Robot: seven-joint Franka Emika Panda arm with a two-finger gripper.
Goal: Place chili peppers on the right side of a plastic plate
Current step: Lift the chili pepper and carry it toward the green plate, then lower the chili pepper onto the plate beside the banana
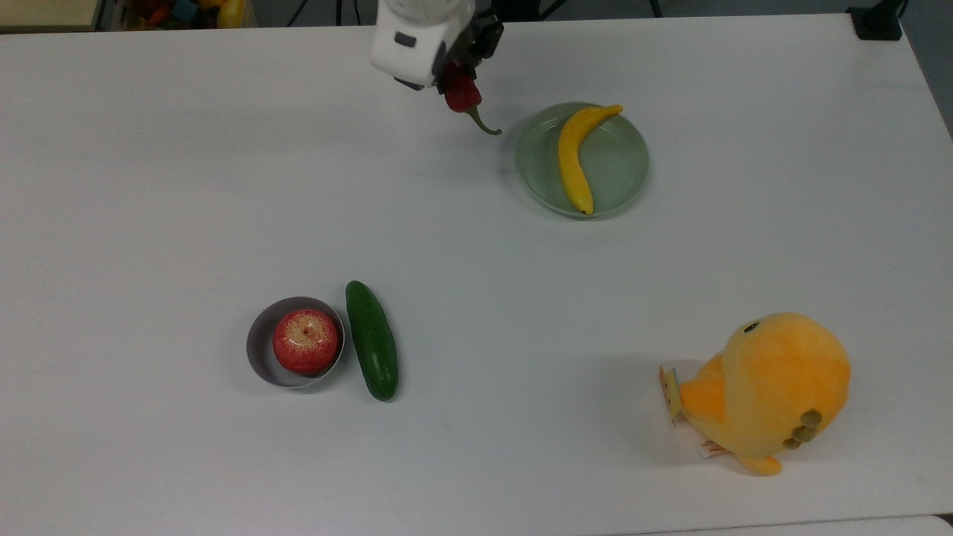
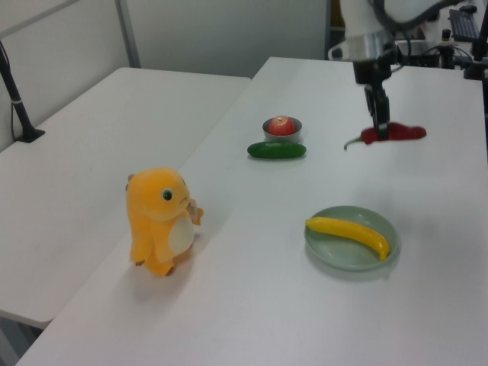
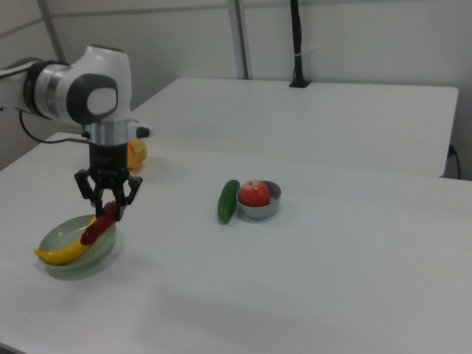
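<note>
Gripper [image 2: 379, 122] clamps chili [image 2: 393, 133] in the air near plate [image 1: 619, 182]. Carry it toward the banana [image 1: 575, 158], lower onto bare table just beside the rim.

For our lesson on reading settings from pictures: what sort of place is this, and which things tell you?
Probably a robotics lab or office: a robot arm works over plain white tables, and a toy chili pepper, banana and plush serve as props.
</note>
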